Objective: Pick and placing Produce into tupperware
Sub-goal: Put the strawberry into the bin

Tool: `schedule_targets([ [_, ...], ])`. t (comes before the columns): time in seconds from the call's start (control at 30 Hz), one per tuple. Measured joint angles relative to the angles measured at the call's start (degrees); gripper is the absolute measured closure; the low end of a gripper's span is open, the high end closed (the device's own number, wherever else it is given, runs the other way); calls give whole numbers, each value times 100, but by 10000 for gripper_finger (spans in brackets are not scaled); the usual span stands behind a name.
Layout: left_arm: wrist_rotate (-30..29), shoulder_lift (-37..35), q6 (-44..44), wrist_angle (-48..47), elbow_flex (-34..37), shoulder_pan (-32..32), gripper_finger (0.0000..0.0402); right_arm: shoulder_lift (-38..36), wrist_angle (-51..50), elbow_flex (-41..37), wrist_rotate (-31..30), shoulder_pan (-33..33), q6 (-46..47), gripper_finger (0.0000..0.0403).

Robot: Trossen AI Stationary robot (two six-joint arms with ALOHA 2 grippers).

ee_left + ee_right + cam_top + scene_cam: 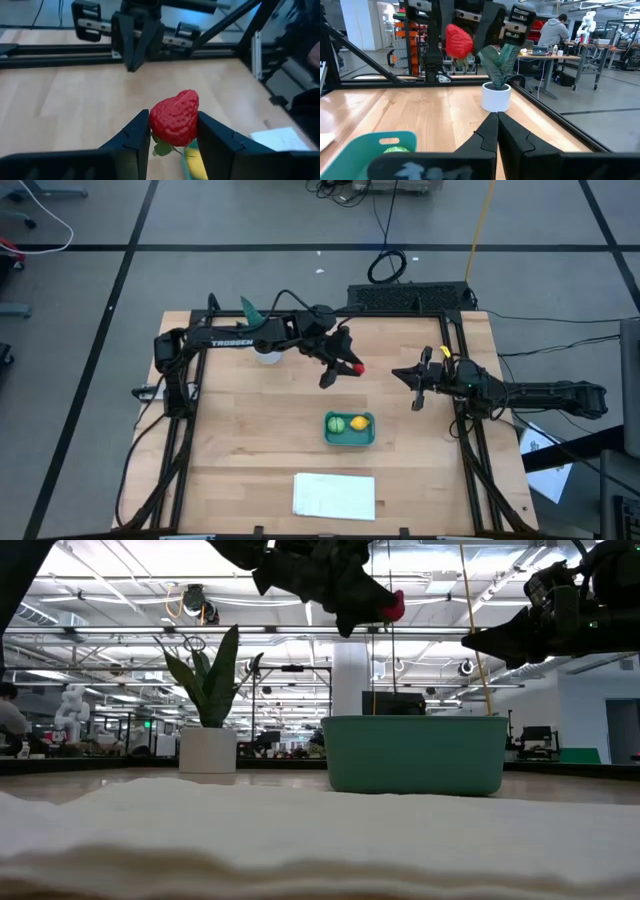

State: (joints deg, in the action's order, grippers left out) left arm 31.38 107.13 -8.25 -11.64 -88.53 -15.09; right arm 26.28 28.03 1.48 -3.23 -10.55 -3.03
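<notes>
High view: my left tool (349, 366) is clamped on the strawberry (358, 367), up in the air just beyond the teal tupperware (349, 429) holding green and lemon pieces. Right tool (417, 388) closed, idle at right.

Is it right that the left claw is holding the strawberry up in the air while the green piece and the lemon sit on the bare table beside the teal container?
Not quite. The left claw does hold the strawberry aloft, but the green piece and lemon lie inside the teal container, as the high view shows.
</notes>
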Motion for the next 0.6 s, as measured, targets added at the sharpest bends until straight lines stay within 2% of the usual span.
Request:
schedule_targets([
  [0.6,-13,7,63,-81,0,132,273,0,0,0,1,0,0,403],
])
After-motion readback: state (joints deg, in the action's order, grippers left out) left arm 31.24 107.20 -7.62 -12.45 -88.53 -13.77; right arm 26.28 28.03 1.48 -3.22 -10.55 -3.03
